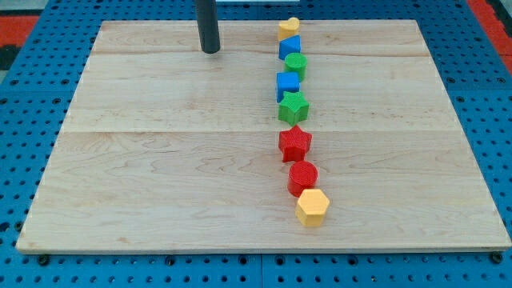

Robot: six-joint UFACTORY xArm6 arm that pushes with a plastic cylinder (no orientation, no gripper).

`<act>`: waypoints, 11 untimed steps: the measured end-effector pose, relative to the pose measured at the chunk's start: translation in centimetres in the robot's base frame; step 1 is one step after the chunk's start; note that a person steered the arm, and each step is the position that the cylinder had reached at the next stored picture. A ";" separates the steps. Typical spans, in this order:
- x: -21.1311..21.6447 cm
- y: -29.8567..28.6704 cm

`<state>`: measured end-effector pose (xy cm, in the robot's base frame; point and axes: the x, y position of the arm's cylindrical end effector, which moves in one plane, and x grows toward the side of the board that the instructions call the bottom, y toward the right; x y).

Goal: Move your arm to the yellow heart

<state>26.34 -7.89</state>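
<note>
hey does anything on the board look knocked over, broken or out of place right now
Nothing stands out. Eight blocks sit in one slightly wavy column from the yellow heart at the view's top to the yellow hexagon at the bottom, all flat and intact. My tip rests on the wooden board, left of the heart, touching nothing.

My rod is a plain cylinder, dark grey to near black, smooth and matte, uniform in width along its visible length; my tip [211,51] ends flat and blunt, no markings, screws or cables visible
</note>
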 end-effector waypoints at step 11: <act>-0.6 -0.5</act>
